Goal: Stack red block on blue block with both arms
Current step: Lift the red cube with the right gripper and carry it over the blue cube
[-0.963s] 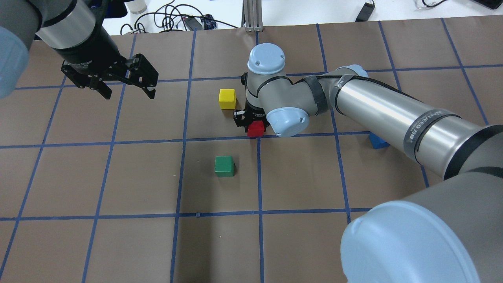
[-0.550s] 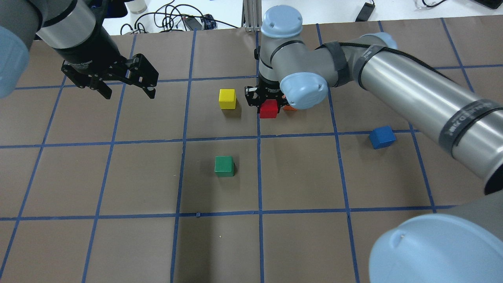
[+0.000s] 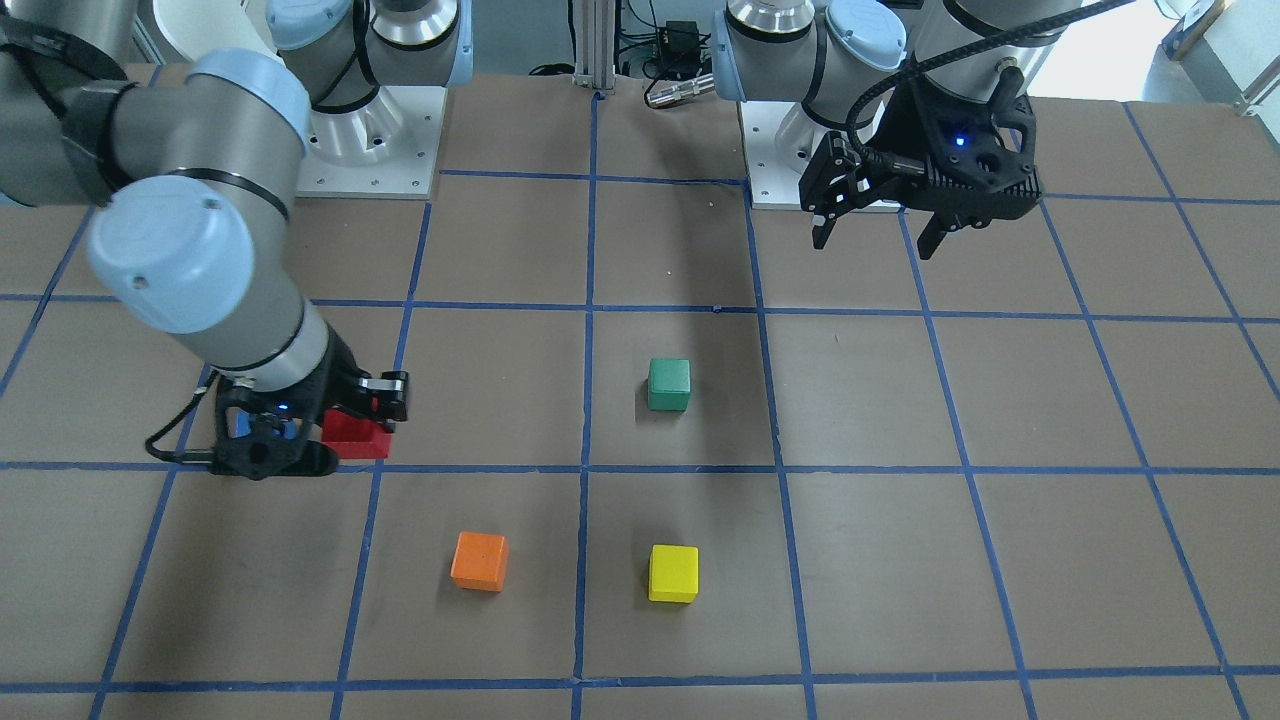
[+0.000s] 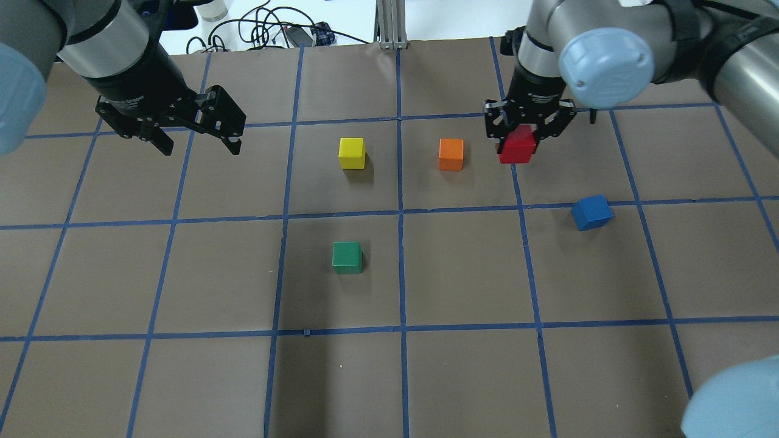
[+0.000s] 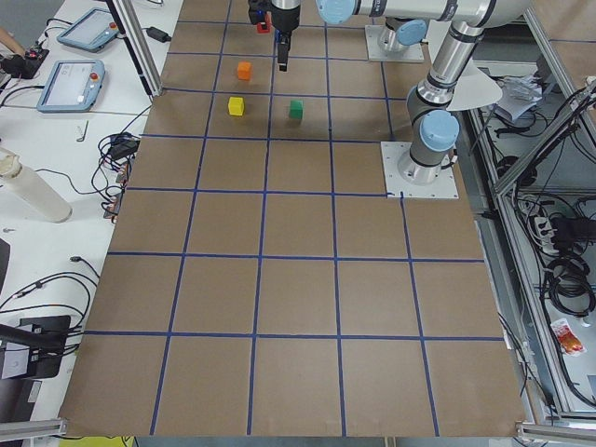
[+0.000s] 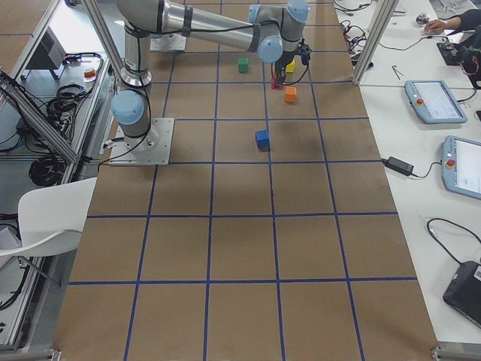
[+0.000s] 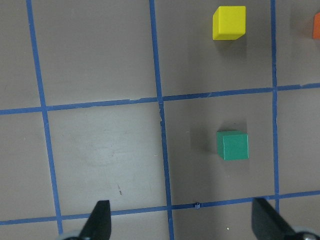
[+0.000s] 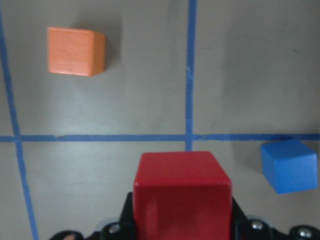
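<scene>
My right gripper (image 4: 524, 141) is shut on the red block (image 4: 518, 146) and holds it above the table. The blue block (image 4: 591, 212) lies on the table, apart from it, nearer the robot and further right. In the right wrist view the red block (image 8: 182, 192) sits between the jaws and the blue block (image 8: 290, 165) lies to its right. In the front view the right gripper (image 3: 300, 440) carries the red block (image 3: 355, 436) and covers most of the blue one. My left gripper (image 4: 199, 146) is open and empty, hovering at the far left.
An orange cube (image 4: 451, 154) lies just left of the red block. A yellow cube (image 4: 352, 152) lies further left, and a green cube (image 4: 347, 257) sits near the middle. Blue tape lines grid the brown table (image 4: 462, 274). Cables lie beyond the far edge.
My right arm has carried the red block from the table's middle to the right and further from the robot, uncovering the orange cube. The left arm has not moved.
</scene>
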You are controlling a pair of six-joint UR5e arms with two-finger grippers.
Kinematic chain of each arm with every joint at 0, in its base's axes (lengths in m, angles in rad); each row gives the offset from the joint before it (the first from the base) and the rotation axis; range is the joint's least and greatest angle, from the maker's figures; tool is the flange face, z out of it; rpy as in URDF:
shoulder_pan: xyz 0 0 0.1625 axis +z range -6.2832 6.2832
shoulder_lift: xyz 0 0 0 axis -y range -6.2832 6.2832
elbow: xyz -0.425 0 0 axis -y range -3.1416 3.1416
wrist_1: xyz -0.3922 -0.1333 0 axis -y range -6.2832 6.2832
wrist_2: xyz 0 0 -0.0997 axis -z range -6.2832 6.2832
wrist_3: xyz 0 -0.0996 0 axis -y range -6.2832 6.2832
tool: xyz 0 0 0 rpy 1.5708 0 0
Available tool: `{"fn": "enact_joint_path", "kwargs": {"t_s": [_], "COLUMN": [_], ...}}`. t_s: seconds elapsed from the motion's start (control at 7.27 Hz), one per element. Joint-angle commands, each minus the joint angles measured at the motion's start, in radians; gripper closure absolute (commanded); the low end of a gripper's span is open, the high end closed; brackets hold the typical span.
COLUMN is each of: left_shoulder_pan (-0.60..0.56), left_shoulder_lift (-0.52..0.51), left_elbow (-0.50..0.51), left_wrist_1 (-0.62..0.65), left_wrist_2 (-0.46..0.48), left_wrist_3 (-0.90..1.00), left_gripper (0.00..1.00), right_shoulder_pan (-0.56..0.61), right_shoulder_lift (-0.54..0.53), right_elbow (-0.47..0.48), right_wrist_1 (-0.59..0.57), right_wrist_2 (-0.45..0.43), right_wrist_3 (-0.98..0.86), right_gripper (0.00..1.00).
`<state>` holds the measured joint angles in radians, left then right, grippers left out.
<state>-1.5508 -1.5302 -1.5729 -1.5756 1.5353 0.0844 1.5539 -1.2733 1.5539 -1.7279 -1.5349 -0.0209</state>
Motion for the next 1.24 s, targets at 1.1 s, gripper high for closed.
{"fn": "enact_joint_path", "kwargs": {"t_s": [1.1], "left_shoulder_pan": [0.000], "left_shoulder_lift": [0.004], "left_elbow": [-0.007], "left_wrist_1": [0.000], "left_wrist_2": [-0.001], "left_wrist_3": [0.000], "left_gripper": [0.00], "right_shoulder_pan": [-0.250], "right_shoulder_lift": [-0.149], "right_elbow": [0.445], "right_wrist_1": [-0.410], "right_wrist_2": [-0.042], "right_wrist_3": [-0.438], "right_gripper": [1.00]}}
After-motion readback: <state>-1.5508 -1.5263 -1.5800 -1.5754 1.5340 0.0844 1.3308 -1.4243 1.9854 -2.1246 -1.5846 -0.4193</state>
